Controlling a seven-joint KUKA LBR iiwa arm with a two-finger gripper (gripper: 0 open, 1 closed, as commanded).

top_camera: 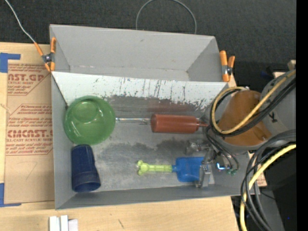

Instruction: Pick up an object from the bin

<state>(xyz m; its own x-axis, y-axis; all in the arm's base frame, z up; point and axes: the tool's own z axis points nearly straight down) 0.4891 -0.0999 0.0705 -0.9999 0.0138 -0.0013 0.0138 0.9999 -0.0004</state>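
My gripper (pixel 207 170) is low in the bin's front right corner, right against the blue head of a small tool (pixel 187 169) with a light green handle that points left along the bin floor. Whether the blue head is inside the grip is hidden by the gripper body. A screwdriver (pixel 174 123) with a red-brown handle lies just behind, its thin metal shaft pointing left.
A translucent green bowl (pixel 90 120) sits at the left of the bin. In front of it a dark blue cup (pixel 84 168) lies on its side in the front left corner. The arm with its orange cover and looped cables crowds the right wall.
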